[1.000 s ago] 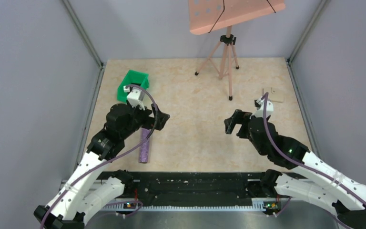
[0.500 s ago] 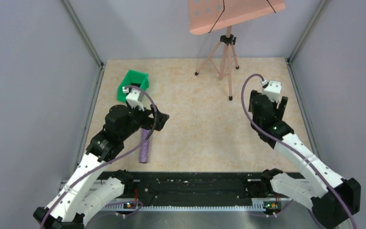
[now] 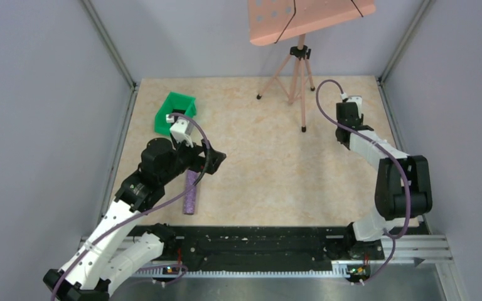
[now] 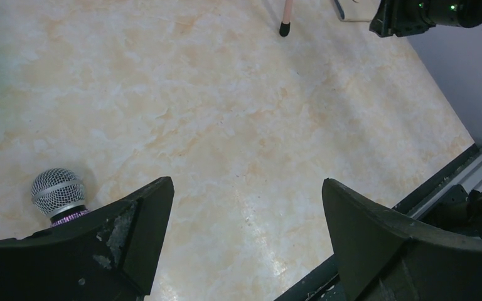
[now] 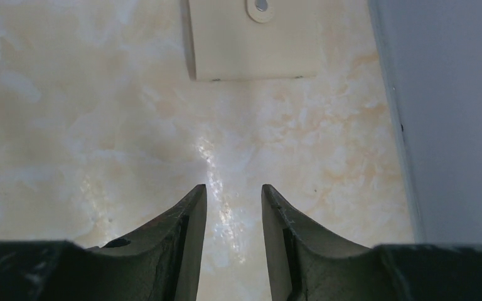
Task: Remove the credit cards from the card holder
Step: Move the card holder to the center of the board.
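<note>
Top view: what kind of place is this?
Probably a lab robot test cell. Plain grey walls on metal framing enclose a marble-patterned tabletop. Two robot arms are bolted to a black rail at its near edge. Unrelated props lie about: a green bin and a purple microphone.

Table (image 5: pixel 100 125): marbled beige, smooth and glossy; you can see glare streaks on it. Card holder (image 5: pixel 254 44): pale beige face, smooth and matt, leather-like; its round snap looks metallic at the centre. Microphone (image 4: pixel 58 191): woven metal mesh grille, bright. Left end effector (image 4: pixel 248 188): black matt plastic; note the scuffed, chalky inner face. Right end effector (image 5: pixel 233 194): same black plastic, slight sheen. Green bin (image 3: pixel 177 110): smooth plastic.
</note>
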Action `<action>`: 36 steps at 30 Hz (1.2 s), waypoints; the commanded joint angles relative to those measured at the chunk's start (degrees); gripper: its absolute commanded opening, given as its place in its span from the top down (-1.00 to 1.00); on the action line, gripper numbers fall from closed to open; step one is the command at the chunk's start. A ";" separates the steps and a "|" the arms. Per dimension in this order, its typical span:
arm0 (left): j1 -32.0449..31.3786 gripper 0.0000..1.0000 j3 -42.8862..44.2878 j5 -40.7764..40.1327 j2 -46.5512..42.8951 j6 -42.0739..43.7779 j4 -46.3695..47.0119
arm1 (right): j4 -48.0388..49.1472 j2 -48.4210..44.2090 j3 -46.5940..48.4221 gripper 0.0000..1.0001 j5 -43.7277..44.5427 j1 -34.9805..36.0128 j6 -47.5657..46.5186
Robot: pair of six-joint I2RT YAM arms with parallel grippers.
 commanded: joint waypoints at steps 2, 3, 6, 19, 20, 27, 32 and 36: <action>-0.46 -0.86 -0.46 0.82 0.57 0.26 2.90 | 0.63 8.93 7.86 0.24 -1.10 -0.79 -2.40; -0.45 -0.86 -0.40 0.72 0.62 0.30 2.76 | 0.67 10.60 8.85 0.24 -0.84 -1.00 -2.59; -0.58 -0.86 -0.43 0.45 0.60 0.39 2.64 | 0.99 14.92 12.00 0.27 -0.77 -1.59 -2.72; -0.90 -0.85 0.00 -0.05 2.12 0.91 2.14 | 1.77 27.63 22.08 0.36 1.86 -2.55 -8.33; -0.94 -0.85 0.05 -0.07 2.36 0.91 2.05 | 1.84 28.38 22.65 0.36 2.00 -2.72 -8.42; -0.94 -0.84 0.00 -0.66 2.74 1.18 1.86 | 1.03 32.38 24.98 0.37 3.93 -3.28 -8.58; -0.93 -0.83 0.08 -0.23 2.94 1.09 1.94 | 1.29 32.47 25.65 0.43 4.24 -3.31 -8.45; -0.94 -0.83 0.09 -0.25 2.87 1.09 1.98 | 1.92 30.03 26.22 0.42 2.68 -3.28 -7.50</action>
